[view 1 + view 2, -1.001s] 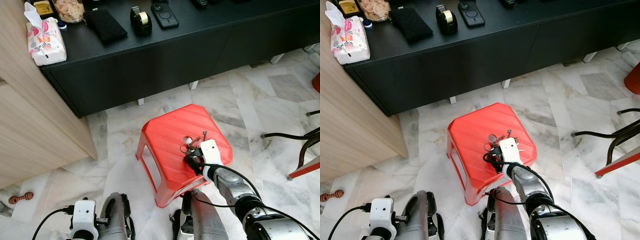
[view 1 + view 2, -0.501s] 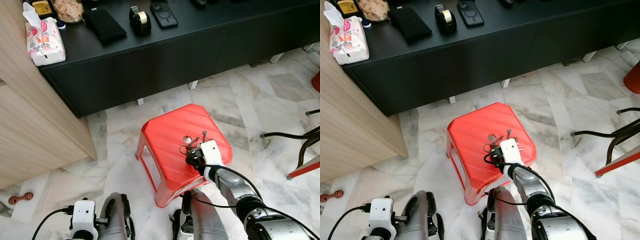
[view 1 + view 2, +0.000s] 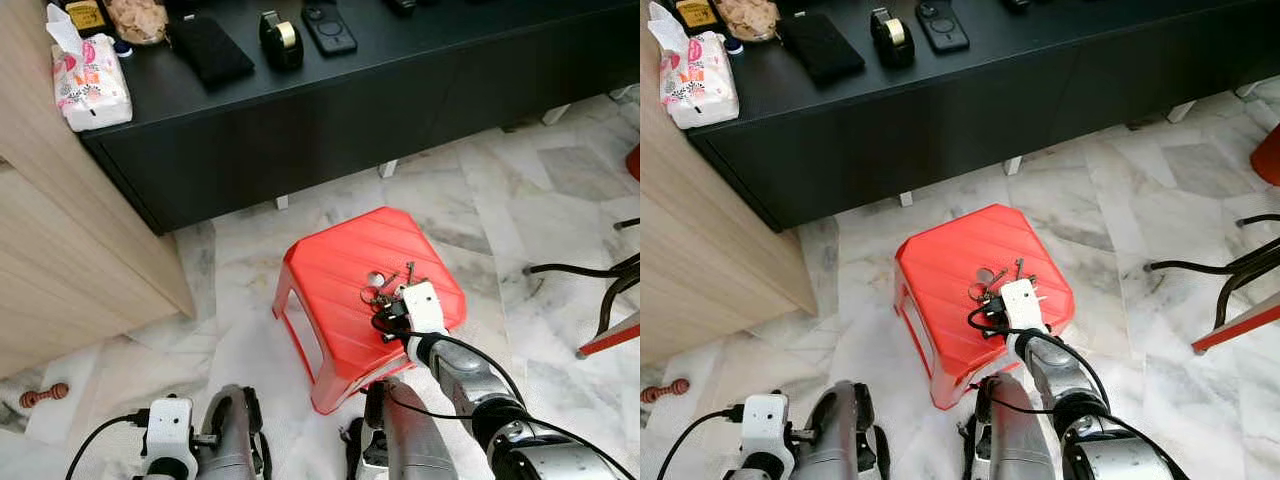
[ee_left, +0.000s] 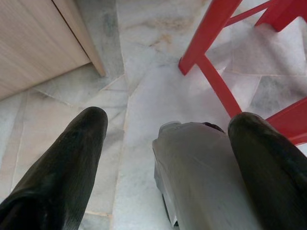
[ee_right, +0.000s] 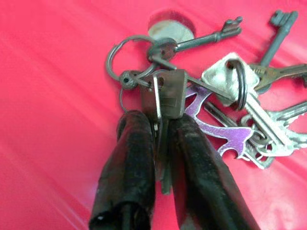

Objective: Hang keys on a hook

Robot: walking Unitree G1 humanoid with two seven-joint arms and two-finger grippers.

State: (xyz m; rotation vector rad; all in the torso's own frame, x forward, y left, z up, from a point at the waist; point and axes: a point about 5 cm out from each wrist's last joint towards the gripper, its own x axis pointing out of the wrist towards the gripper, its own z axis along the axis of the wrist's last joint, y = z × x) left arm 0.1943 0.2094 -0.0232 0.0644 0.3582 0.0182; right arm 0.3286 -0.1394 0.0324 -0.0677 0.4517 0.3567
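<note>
A bunch of keys (image 3: 388, 285) lies spread on top of a red plastic stool (image 3: 330, 270) on the marble floor. In the right wrist view the keys (image 5: 211, 91) fan out on rings, with a purple bottle-opener tag among them. My right gripper (image 5: 160, 132) is down on the stool top, its two black fingers (image 5: 132, 158) shut on one flat key of the bunch. In the head views the right gripper (image 3: 388, 312) sits at the near edge of the keys. My left gripper (image 4: 168, 139) hangs low beside the stool, fingers open, holding nothing.
A long black cabinet (image 3: 330, 110) stands behind the stool, carrying a tissue pack (image 3: 90, 85), a tape dispenser (image 3: 281, 38) and a phone (image 3: 330, 28). A wooden cupboard (image 3: 60, 260) is at the left. Black chair legs (image 3: 590, 275) are at the right.
The right gripper has stayed at the keys and its fingers have pinched one key. The keys have stayed in place on the stool top. The left arm is still.
</note>
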